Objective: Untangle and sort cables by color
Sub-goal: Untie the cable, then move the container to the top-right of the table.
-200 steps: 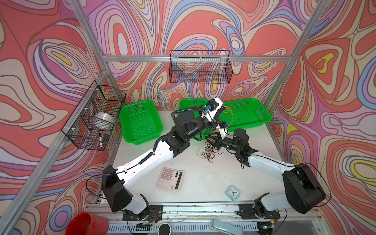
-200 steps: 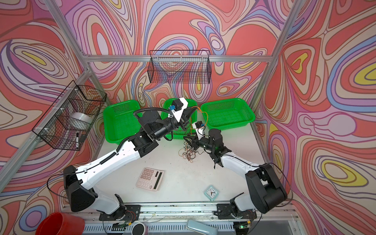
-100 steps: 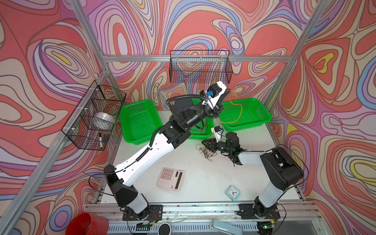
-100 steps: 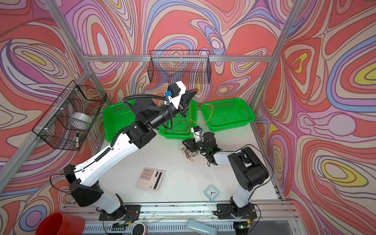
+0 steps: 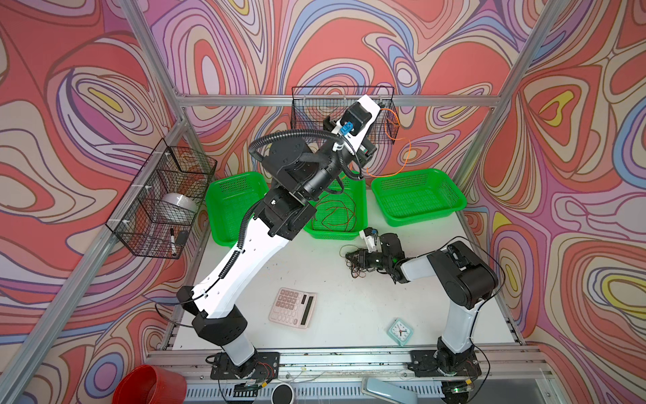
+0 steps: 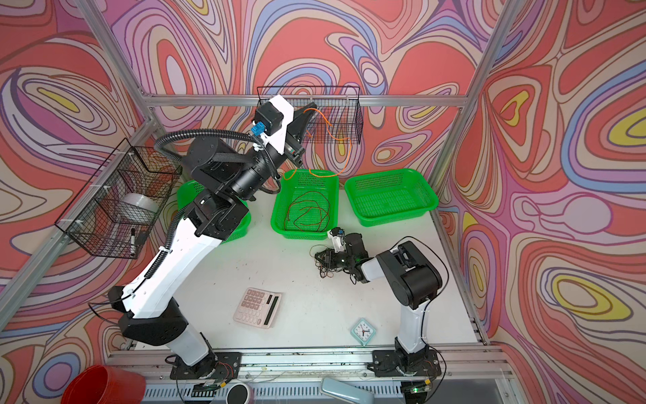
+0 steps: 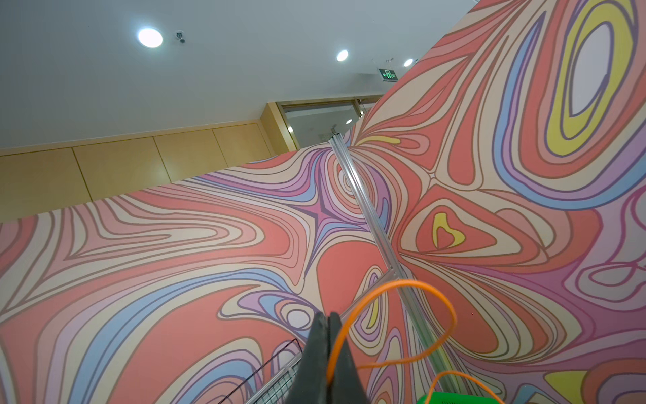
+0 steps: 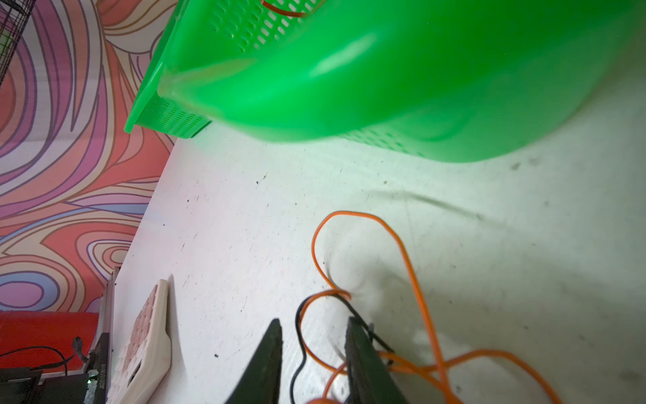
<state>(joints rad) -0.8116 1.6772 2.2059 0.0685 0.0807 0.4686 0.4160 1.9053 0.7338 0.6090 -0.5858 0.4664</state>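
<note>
My left gripper [image 5: 380, 105] [image 7: 328, 316] is raised high in front of the back wire basket [image 5: 314, 105], shut on an orange cable [image 7: 402, 281]. That cable [image 5: 407, 150] [image 6: 347, 150] hangs in loops down over the green baskets. On the white table lies a tangle [image 5: 356, 269] [image 6: 327, 271] of black and orange cables. My right gripper [image 5: 353, 259] [image 8: 313, 323] rests low at it, open, with a black loop [image 8: 297, 314] and an orange loop between its fingers. Red cable [image 5: 335, 213] [image 6: 307, 213] lies coiled in the middle green basket [image 5: 332, 233].
Green baskets stand left [image 5: 230, 203] and right [image 5: 419, 196] of the middle one. A pink calculator [image 5: 293, 307] and a small clock [image 5: 399, 330] lie near the table's front. A wire basket [image 5: 164, 199] hangs on the left wall; a red cup [image 5: 150, 384] sits below the front rail.
My left gripper has risen from above the middle green basket to the back wire basket, drawing the orange cable up and clear. The right arm has folded in, its gripper still at the tangle.
</note>
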